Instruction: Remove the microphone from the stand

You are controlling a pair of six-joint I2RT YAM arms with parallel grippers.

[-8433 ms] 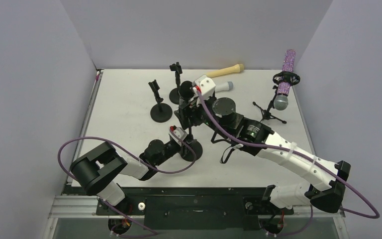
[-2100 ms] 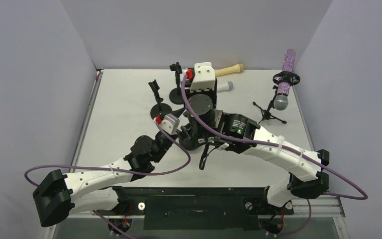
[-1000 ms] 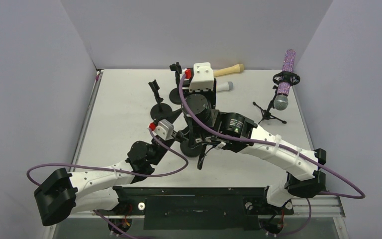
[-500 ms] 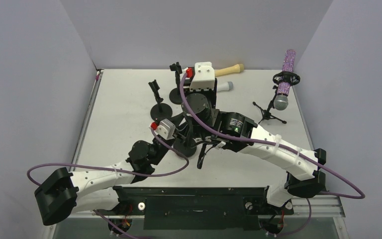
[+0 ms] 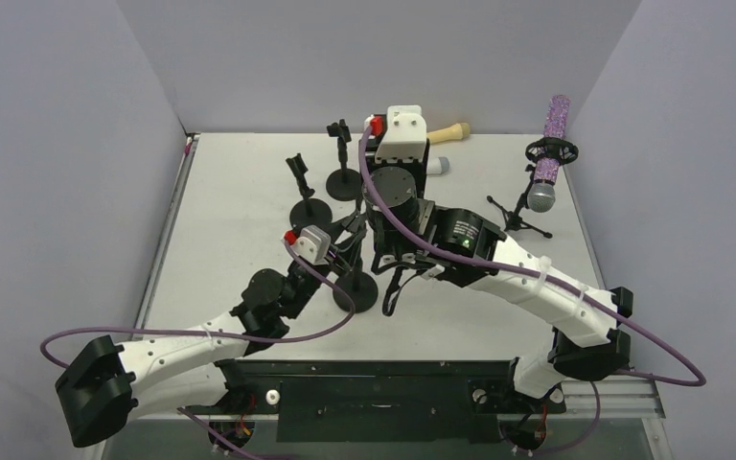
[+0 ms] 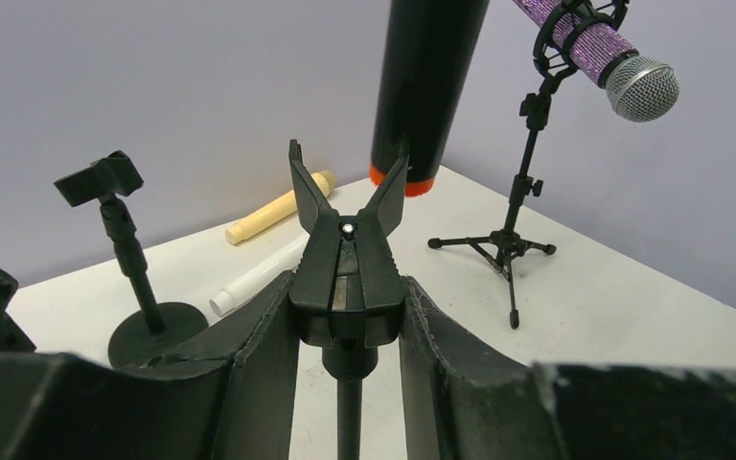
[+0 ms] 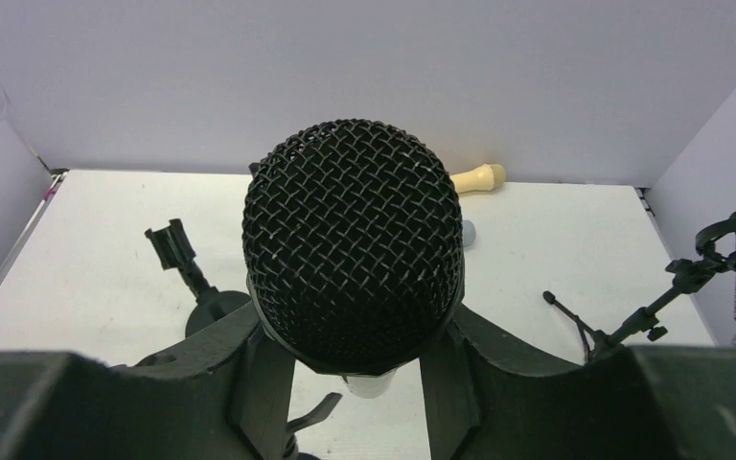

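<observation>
A black microphone with a mesh head [image 7: 353,254] sits between the fingers of my right gripper [image 7: 356,383], which is shut on it. In the left wrist view its black body with an orange end ring [image 6: 428,86] hangs just above and behind the stand's clip [image 6: 348,259], apart from it. The clip is empty. My left gripper [image 6: 348,316] is shut on the clip's lower part. In the top view the left gripper [image 5: 342,257] holds the stand above its round base [image 5: 356,295], and the right gripper [image 5: 388,240] is just to its right.
A purple glitter microphone [image 5: 548,153] sits on a tripod stand [image 6: 508,244] at the right. Two empty round-base stands [image 5: 307,196] [image 5: 343,158] stand at the back. A cream microphone [image 5: 446,132] and a white one [image 6: 254,278] lie near the back wall.
My right gripper has lifted up and back with the black microphone, which has come out of the clip. My left gripper stays shut on the stand.
</observation>
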